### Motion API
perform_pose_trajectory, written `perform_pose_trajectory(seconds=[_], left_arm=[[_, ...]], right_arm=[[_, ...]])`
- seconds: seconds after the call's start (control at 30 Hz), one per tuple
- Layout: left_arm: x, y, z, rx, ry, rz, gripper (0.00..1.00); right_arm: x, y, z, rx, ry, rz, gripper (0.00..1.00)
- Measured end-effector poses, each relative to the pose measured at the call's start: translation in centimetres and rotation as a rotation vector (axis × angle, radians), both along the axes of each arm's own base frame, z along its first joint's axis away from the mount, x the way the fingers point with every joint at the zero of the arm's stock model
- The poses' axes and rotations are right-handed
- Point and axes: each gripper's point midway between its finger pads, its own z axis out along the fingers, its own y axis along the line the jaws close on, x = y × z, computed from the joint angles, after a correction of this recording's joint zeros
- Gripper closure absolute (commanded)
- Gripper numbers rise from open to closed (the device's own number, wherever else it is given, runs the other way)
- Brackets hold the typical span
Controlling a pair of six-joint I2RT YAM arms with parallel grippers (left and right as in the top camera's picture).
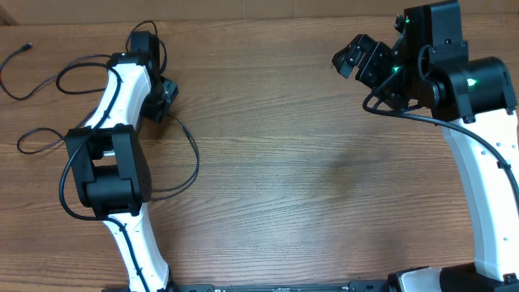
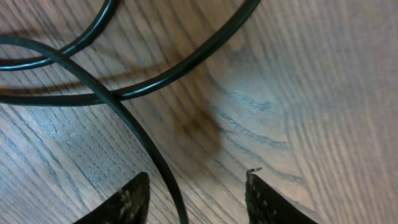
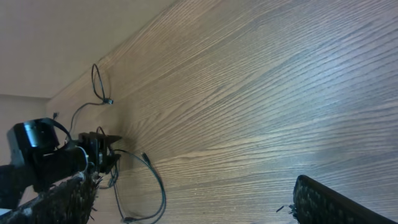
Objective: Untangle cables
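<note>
Thin black cables (image 1: 188, 138) lie in loops on the left part of the wooden table, with one end (image 1: 26, 47) at the far left. My left gripper (image 1: 165, 96) is low over the tangle. In the left wrist view it (image 2: 198, 194) is open, and one cable strand (image 2: 163, 171) runs between its fingers close to the left one. Two other strands (image 2: 106, 94) cross just beyond. My right gripper (image 1: 362, 58) is open and empty, raised at the far right. In its wrist view (image 3: 193, 208) the cable loops (image 3: 155, 180) show far off.
The wooden table (image 1: 324, 178) carries only the cables and the two arms. The left arm's white link and black base (image 1: 109, 166) cover part of the loops. A loose cable end (image 3: 108, 100) lies near the far table edge.
</note>
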Motion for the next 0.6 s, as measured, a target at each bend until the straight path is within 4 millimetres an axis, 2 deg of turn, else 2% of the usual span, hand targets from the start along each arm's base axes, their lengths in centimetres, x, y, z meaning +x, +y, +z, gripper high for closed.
perform_pose_trajectory(seconds=[0.17, 0.3, 0.4, 0.6], left_arm=[[-0.3, 0.0, -0.7, -0.001, 0.008, 0.004, 0.64], [-0.2, 0.0, -0.7, -0.001, 0.003, 0.003, 0.83], [-0.3, 0.0, -0.7, -0.001, 0.007, 0.003, 0.94], [-2.2, -0.5, -0.9, -0.02, 0.088, -0.025, 0.96]], right_arm=[[0.0, 0.0, 0.0, 0.0, 0.0, 0.0, 0.0], [0.0, 0.0, 0.0, 0.0, 0.0, 0.0, 0.0], [0.0, 0.0, 0.0, 0.0, 0.0, 0.0, 0.0], [0.0, 0.0, 0.0, 0.0, -0.001, 0.001, 0.0]])
